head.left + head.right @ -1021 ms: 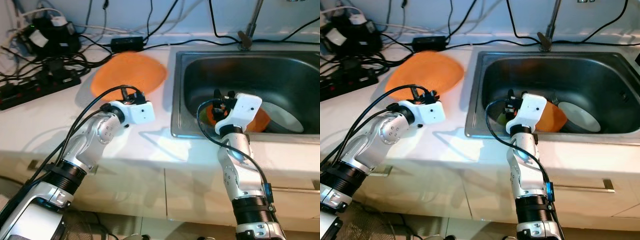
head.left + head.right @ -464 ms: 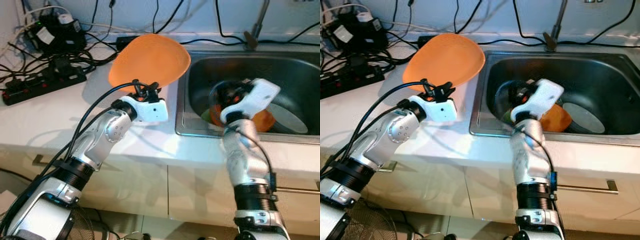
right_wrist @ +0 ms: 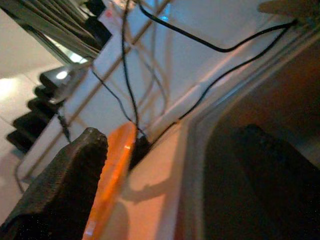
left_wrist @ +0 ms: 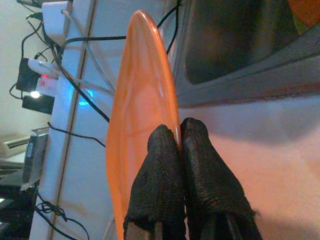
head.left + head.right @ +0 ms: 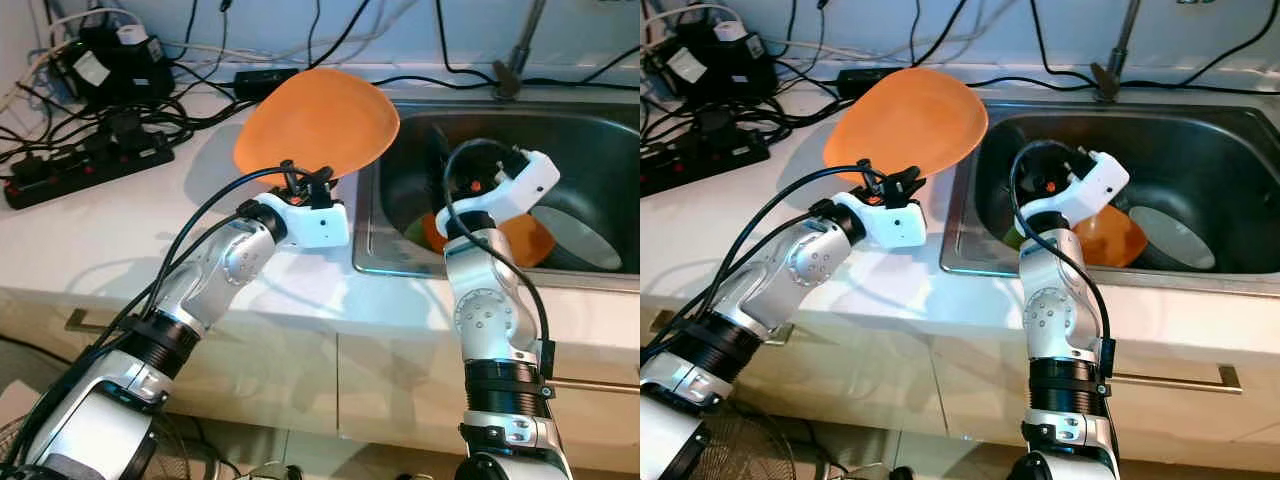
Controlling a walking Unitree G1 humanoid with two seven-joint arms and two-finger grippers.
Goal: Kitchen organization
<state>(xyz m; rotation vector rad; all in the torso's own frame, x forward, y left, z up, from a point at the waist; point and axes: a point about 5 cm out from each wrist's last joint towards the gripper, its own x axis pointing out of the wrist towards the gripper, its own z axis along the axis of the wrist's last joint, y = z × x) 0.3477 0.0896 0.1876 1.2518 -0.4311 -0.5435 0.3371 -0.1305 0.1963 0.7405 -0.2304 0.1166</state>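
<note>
**Left end effector gripping plate rim, sink just to its right**

Left end effector is pinching the near rim of the large flat orange plastic plate, both black fingers pressed together over the edge. In the head views the plate is standing tilted up off the white desk, its face toward the camera, its far edge reaching toward the wall. The left wrist view is showing it edge-on, long axis running straight away from the fingers.

Stainless steel sink is lying just to the right of the held plate; the plate's right edge is overhanging the basin's left rim. Judging by this, the coming move is turning on that rim: a carry to the right would have to keep the plate above the steel lip.

Right end effector is hovering over the left part of the basin with its fingers spread apart and nothing between them. It is pointing back toward the plate, which sits near one finger in the right wrist view. It is standing in the likely path of a rightward carry.

Inside the basin an orange bowl and a pale round plate are lying beyond the right arm.

Open room: bare desk in front of the plate. Behind and to the left, black cables and a power strip are crowding the desk.
</note>
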